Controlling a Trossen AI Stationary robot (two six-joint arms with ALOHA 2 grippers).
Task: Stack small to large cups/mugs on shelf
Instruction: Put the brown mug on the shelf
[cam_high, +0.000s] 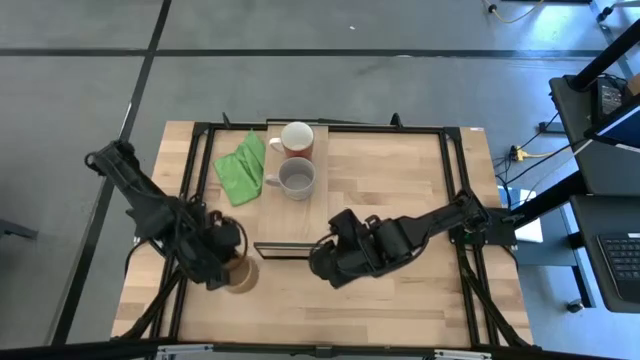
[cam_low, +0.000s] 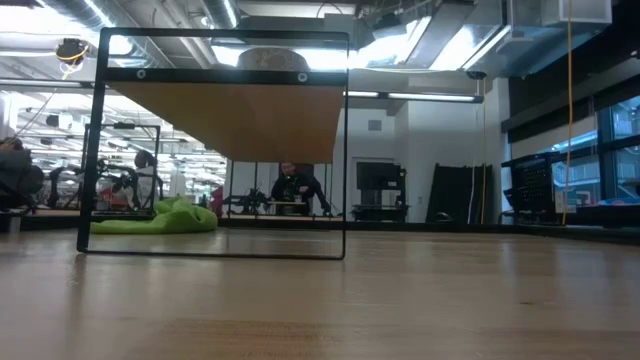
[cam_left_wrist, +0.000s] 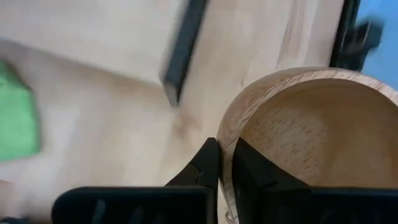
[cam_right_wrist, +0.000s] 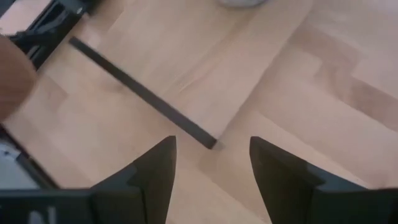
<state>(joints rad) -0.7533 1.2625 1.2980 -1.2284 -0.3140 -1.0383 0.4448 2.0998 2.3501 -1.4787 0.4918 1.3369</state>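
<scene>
In the high view the left gripper (cam_high: 222, 262) hovers over the lower left of the table, holding the small wooden cup (cam_high: 241, 276); the left wrist view shows its fingers (cam_left_wrist: 208, 163) pinched together on the cup's rim, one outside and one inside the wall, so the jaws are clenched on the wooden cup. The red mug (cam_high: 296, 139) and the grey mug (cam_high: 296, 178) already stand on the shelf (cam_high: 310, 210), the red one toward the top of the frame and the grey one just below it, with a green cloth (cam_high: 240, 167) lying to their left. The right gripper (cam_high: 322, 262) hovers near the shelf's dark front edge at frame centre, its jaws released and holding nothing, as the right wrist view confirms. The step in hand looks like the pickup of the smallest cup, the last one off the shelf. The next move likely calls for carrying it up and right toward the shelf, and setting it down in line with the mugs without loosening the thin rim grip or bumping the waiting right arm.
</scene>
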